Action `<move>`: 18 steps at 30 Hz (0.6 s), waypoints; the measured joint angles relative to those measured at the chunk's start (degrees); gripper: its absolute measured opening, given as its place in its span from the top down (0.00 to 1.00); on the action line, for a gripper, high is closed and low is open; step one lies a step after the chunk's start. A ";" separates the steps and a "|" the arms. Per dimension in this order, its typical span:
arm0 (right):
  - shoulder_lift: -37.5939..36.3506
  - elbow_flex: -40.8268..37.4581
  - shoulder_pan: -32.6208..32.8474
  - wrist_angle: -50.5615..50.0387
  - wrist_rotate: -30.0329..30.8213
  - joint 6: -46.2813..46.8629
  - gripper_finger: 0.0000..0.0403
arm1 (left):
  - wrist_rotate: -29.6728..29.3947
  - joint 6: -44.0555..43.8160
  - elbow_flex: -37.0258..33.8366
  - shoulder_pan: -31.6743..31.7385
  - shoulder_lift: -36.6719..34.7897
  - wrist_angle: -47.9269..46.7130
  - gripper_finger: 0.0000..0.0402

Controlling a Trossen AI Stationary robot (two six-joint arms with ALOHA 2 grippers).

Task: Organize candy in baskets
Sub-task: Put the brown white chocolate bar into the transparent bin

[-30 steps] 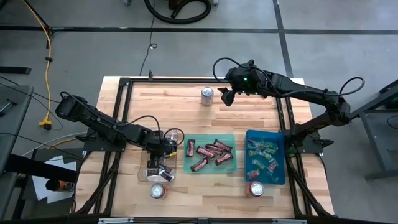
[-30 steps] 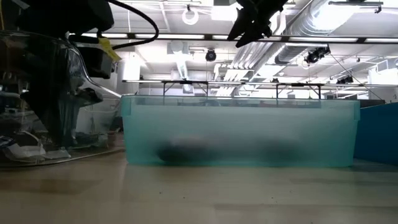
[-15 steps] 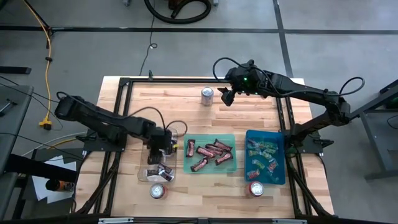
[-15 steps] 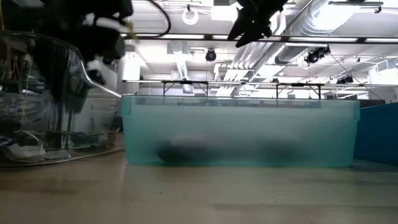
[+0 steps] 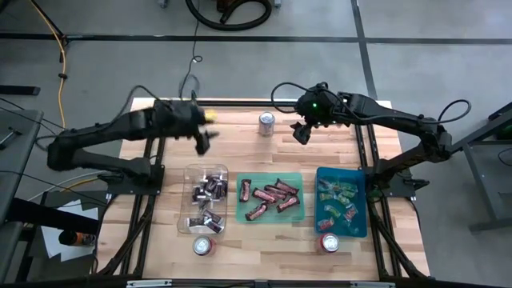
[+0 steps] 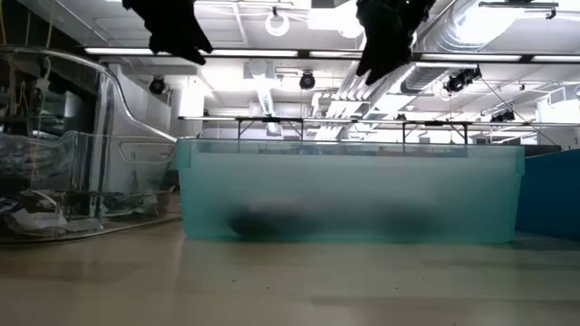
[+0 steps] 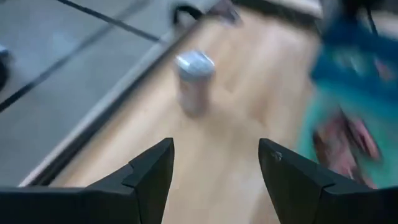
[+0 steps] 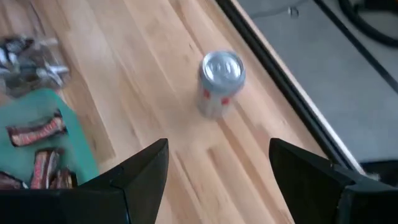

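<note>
Baskets stand in a row along the near half of the wooden table (image 5: 240, 144), all three apart from one another: the clear basket (image 5: 206, 200) on the left, the green basket (image 5: 272, 198) in the middle, the teal-blue basket (image 5: 341, 202) on the right. Inside the clear one lie dark and silver wrapped sweets (image 5: 210, 190), bunched toward its far and near ends. Maroon-brown bars (image 5: 272, 194) lie scattered flat across the green one, and the blue one holds light green and pink sweets (image 5: 338, 198). Three drink cans stand upright on the wood outside the baskets: a silver can (image 5: 266, 122) near the far edge, another can (image 5: 203, 246) just in front of the clear basket, and a red-topped can (image 5: 330, 243) just in front of the blue basket. No writing on any wrapper or can is legible. The left gripper (image 5: 202, 142) hangs in the air over bare wood beyond the clear basket, its fingers spread with nothing between them. The right gripper (image 5: 302, 132) hangs near the silver can at the far side of the table, its fingers wide apart and empty. From table height the green basket's frosted wall (image 6: 349, 190) fills the middle, with dark shapes blurred behind it.
</note>
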 joint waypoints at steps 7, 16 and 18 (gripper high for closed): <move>-0.08 -1.37 -2.06 -5.27 8.80 6.84 0.32 | 10.57 -5.81 -10.97 13.19 -3.51 13.19 0.45; -3.32 -23.46 -12.76 -2.84 10.52 31.45 0.32 | 18.12 -10.13 -18.39 15.27 -3.53 14.38 0.45; -3.38 -27.06 -17.02 -0.31 10.40 36.06 0.32 | 18.10 -10.12 -18.58 15.07 -3.55 14.60 0.45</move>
